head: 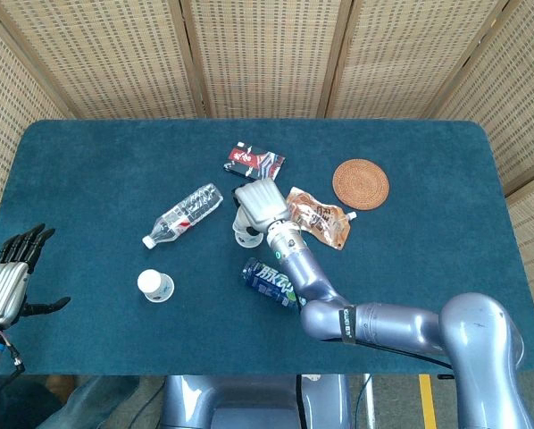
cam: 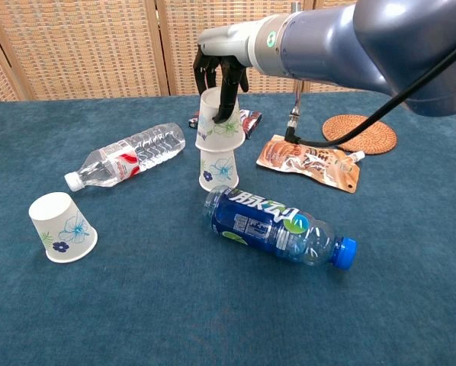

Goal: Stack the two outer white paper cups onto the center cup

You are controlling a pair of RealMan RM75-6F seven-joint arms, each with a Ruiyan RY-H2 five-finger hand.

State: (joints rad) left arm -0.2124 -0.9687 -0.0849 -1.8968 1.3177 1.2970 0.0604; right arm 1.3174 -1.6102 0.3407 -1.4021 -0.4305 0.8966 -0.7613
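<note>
My right hand [cam: 222, 76] [head: 262, 204] grips an upside-down white paper cup [cam: 217, 123] from above and holds it on top of the center cup [cam: 219, 168], overlapping its top. In the head view the hand hides most of both cups; only a bit of cup [head: 245, 237] shows. The other outer cup [cam: 62, 227] [head: 154, 286] stands upside down at the front left. My left hand [head: 6, 283] hovers open at the table's left edge, far from the cups.
A blue bottle [cam: 280, 227] lies just in front of the center cup. A clear bottle [cam: 126, 158] lies to its left. An orange pouch [cam: 310, 163], a round coaster [cam: 359, 133] and a dark packet [head: 254, 164] lie behind and right.
</note>
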